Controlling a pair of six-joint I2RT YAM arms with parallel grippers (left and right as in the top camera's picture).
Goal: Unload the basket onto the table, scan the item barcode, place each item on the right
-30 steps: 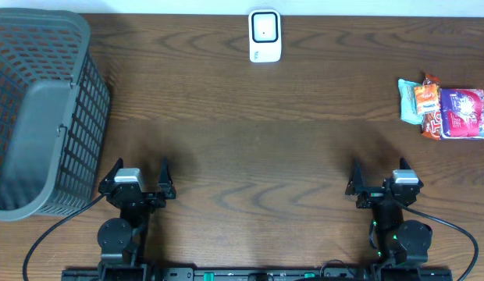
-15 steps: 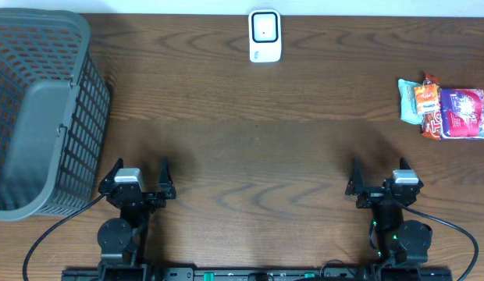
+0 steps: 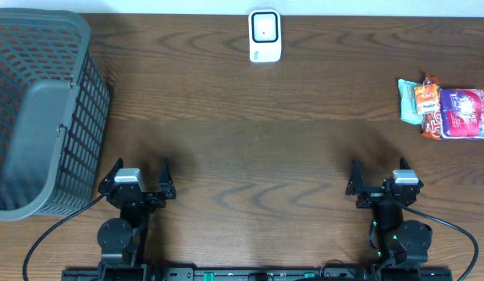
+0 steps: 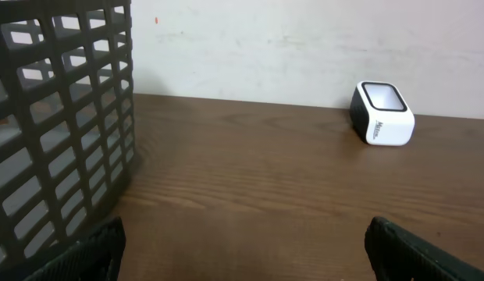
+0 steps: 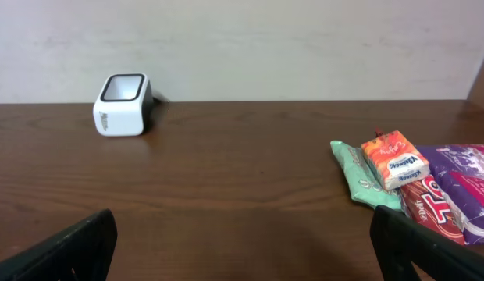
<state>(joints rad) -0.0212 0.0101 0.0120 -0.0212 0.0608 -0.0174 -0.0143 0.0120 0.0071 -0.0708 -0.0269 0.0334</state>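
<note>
Nothing had moved since the earlier frames: both arms sat parked at the near edge of the brown wood-grain table [image 3: 250, 140]. The left gripper [image 3: 140, 168] and the right gripper [image 3: 379, 170] each had their fingers spread wide, holding nothing.

From overhead, the whole layout was visible. A dark grey plastic lattice basket [image 3: 86, 133] stood at the far left, and a small white box-shaped barcode scanner [image 3: 265, 35] stood at the middle of the far edge. A cluster of snack packets [image 3: 445, 109] lay at the right edge, well apart from both grippers.

Only the left wrist camera caught the basket's wall up close, with the scanner off to its right. The right wrist camera separated the cluster into parts: a small orange carton [image 5: 393, 161] lay on a pale green packet [image 5: 359, 182], beside a purple pouch [image 5: 468, 179] and a red wrapper [image 5: 429, 209].
</note>
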